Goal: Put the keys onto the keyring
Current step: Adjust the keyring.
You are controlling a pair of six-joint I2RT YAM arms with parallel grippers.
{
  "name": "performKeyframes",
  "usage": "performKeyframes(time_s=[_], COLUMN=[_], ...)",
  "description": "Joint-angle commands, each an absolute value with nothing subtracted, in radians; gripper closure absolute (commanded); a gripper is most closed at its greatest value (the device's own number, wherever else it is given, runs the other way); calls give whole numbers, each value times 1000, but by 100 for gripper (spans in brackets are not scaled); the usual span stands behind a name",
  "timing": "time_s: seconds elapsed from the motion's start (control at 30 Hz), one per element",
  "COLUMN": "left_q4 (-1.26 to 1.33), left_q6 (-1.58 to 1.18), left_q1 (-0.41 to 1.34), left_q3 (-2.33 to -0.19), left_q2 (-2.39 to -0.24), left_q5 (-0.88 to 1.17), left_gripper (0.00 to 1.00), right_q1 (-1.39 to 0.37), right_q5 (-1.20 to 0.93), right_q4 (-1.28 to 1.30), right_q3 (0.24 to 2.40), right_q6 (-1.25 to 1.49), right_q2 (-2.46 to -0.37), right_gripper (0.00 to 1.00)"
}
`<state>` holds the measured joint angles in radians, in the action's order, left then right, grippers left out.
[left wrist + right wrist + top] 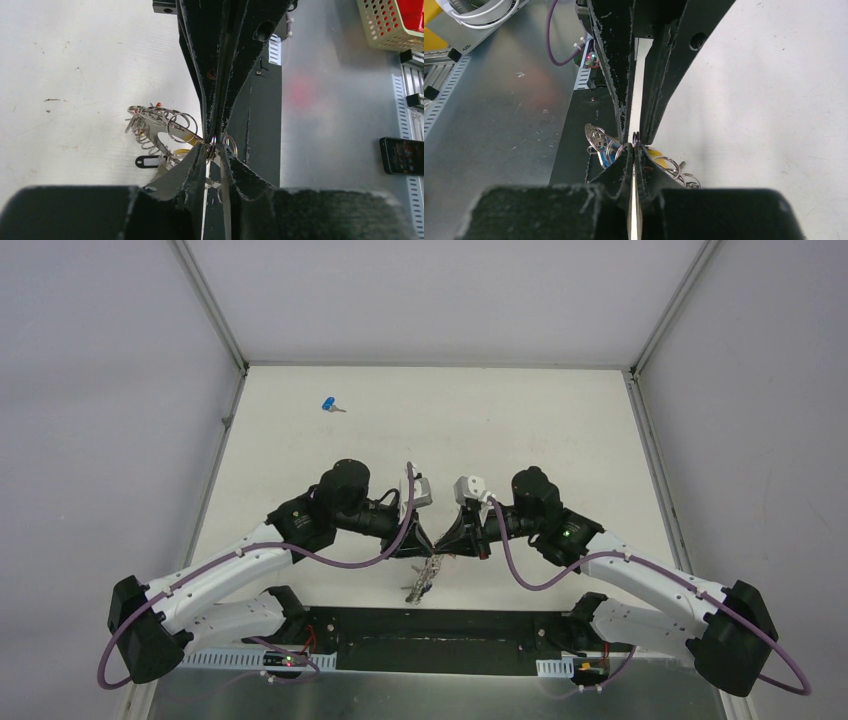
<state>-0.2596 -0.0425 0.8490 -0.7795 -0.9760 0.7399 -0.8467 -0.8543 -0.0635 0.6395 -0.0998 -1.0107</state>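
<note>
Large grey metal keyring (pixel 424 575) at near edge of surface (pixel 560 440): right end effector (pixel 634 146) pressed together on its wire, left end effector (pixel 212 150) nearly together, grip unconfirmed. Blue-headed silver key (pixel 328 404) lies well apart; judged light, slippery: pinch plastic head.

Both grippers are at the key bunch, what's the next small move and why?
Probably close the left gripper fully on the large grey metal keyring: the right gripper pinches it, while the left jaws flank its wire with a slit showing. The blue-headed key lies loose, far off.
</note>
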Motion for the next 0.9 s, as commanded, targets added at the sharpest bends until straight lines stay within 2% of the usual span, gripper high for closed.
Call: performKeyframes(time_s=[0.0, 0.17, 0.37, 0.47, 0.63, 0.77, 0.87], left_q4=[-186, -193, -206, -206, -203, -177, -136], left_q6=[-31, -16, -11, -34, -69, -83, -100], left_q1=[844, 844, 844, 844, 843, 844, 843], left_q3=[-814, -811, -818, -822, -815, -788, -763], left_q2=[-973, -985, -967, -942, -899, -858, -827], left_q5=[765, 781, 741, 659, 542, 498, 481], left_gripper=[86, 100, 100, 100, 100, 100, 100], right_q1=[-844, -844, -844, -844, -844, -844, -844], right_q5=[-888, -883, -842, -781, -696, -650, -661], right_q4=[-134, -134, -132, -132, -137, -138, -137], right_q3=[656, 661, 669, 664, 640, 612, 604], right_q6=[-115, -116, -103, -92, -81, -64, -47], right_q2=[-983, -983, -976, -950, -879, -839, -849], right_gripper=[100, 100, 100, 72, 49, 46, 51])
